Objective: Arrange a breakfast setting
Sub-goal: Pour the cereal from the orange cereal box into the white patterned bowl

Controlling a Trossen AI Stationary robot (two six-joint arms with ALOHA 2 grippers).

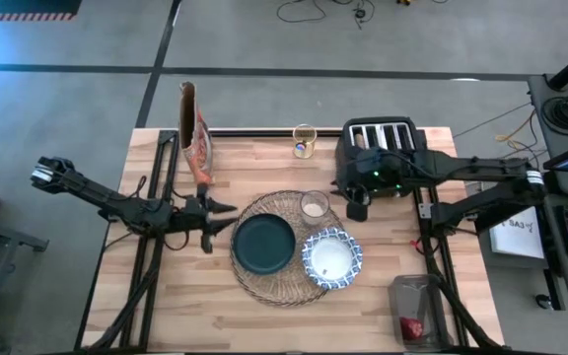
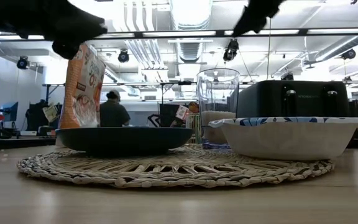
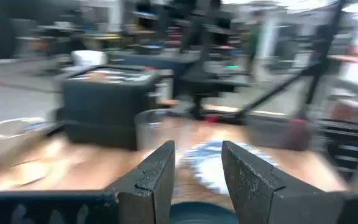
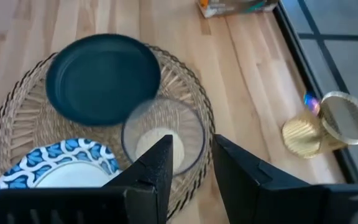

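A round woven placemat (image 1: 282,288) lies mid-table. On it rest a dark teal plate (image 1: 264,244), a blue-and-white bowl (image 1: 331,258) and a small clear glass (image 1: 315,206) with something pale at its bottom. My right gripper (image 1: 356,209) hangs open above the glass (image 4: 163,134), clear of it. My left gripper (image 1: 229,219) is open and empty, raised just left of the plate and pointing at it. A small dark-red fruit (image 1: 413,326) lies in a clear box at the near right. The bread ring is in one of the toaster's slots.
A black four-slot toaster (image 1: 381,153) stands at the far right, close behind my right gripper. A tall cereal bag (image 1: 194,138) stands at the far left. A small gold-lidded jar (image 1: 305,141) sits at the far edge. The clear box (image 1: 417,308) sits near the right front corner.
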